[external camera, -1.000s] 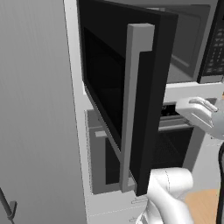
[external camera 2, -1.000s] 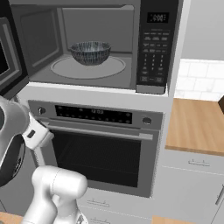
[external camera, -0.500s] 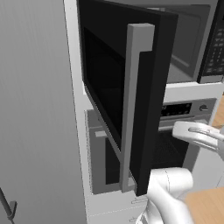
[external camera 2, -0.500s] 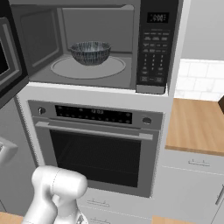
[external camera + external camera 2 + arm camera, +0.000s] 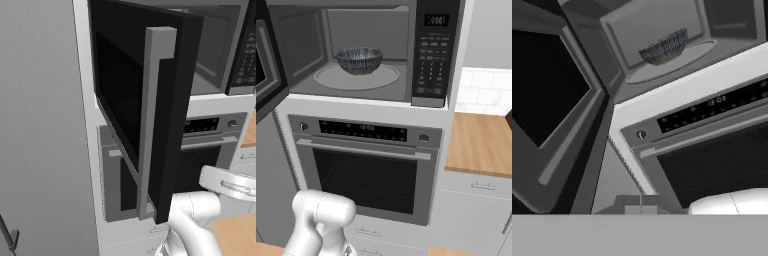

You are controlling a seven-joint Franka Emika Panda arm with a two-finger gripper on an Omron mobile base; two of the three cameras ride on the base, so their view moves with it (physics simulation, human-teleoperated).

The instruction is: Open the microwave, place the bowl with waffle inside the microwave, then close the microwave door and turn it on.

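Bowl [image 5: 359, 59] is sitting on the turntable inside the microwave [image 5: 356, 50], so we reckon the loading part is done and the step in hand is closing the door [image 5: 150, 115]. It's swung wide open to the left, its bar handle [image 5: 152, 125] facing out in the left base view. Our gripper [image 5: 641, 207] sits low in front of the oven [image 5: 368, 170], jaws closed on nothing, looking up at the cavity from below and off to one side. Next move, we think, calls for getting the hand up behind the door's free edge and pushing it round to the right until it shuts, then going for the keypad [image 5: 431, 65] on the right. Can't tell from here whether there's a waffle in the bowl.
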